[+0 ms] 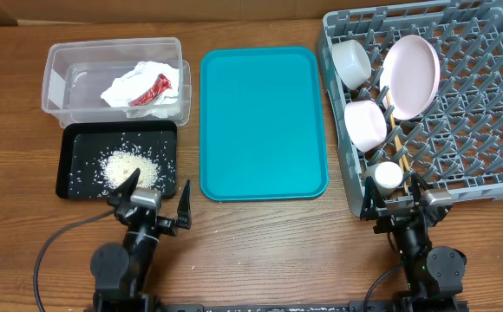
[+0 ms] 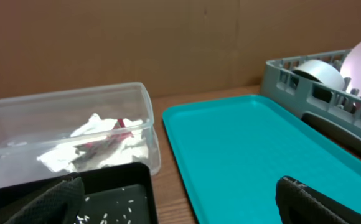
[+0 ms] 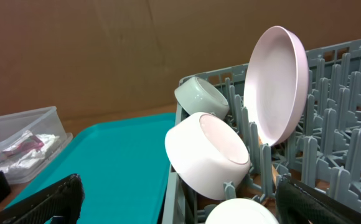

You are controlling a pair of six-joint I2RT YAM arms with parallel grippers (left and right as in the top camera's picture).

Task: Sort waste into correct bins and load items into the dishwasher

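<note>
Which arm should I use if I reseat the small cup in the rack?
Right. The cup sits at the rack's near corner, directly in front of the open right gripper. The left gripper is far off, beyond the teal tray, by the black tray.

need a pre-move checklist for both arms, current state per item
1. Napkin and red wrapper in clear tub: ok.
2. Rice in black tray: ok; stray grains on the table: cannot tell.
3. Plate, far bowl, near bowl and cup in rack: ok.
4. Chopsticks in rack, between pegs: ok.
5. Teal tray holds nothing: ok.
6. Left gripper and right gripper open, holding nothing: ok.
</note>
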